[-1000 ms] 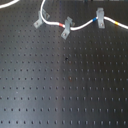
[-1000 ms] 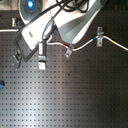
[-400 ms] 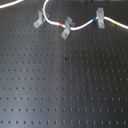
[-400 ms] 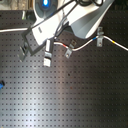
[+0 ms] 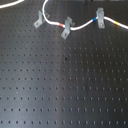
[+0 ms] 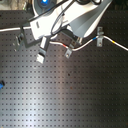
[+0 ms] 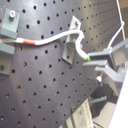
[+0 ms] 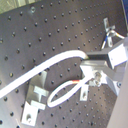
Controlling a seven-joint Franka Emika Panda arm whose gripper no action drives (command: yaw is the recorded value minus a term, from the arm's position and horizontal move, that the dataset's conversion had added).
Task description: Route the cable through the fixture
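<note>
So the cable [image 5: 52,23], a long thin white flexible cord with short red, blue and yellow bands, lay along the far side of the black perforated metal board [image 5: 65,85]. It was threaded at the taller leaning grey clip [image 5: 65,29], with the red band right next to it. It also ran past the wider upright grey clip [image 5: 100,17], blue band on one side and yellow on the other. The fixture [image 5: 38,21], that small slanted light-grey metal clip bracket, sat toward the first exterior view's left. The cable curved by just beside it on the first exterior view's right, and I honestly couldn't tell if they touched. In the second exterior view the fixture [image 6: 20,39] was near the gripper [image 6: 42,51], which hung from the big white robot arm [image 6: 75,20]. In the first wrist view the grey gripper [image 7: 96,61] looked clamped on the cable [image 7: 55,36], and the second wrist view showed the cable [image 8: 45,67] arcing into the gripper [image 8: 94,70] too.
</note>
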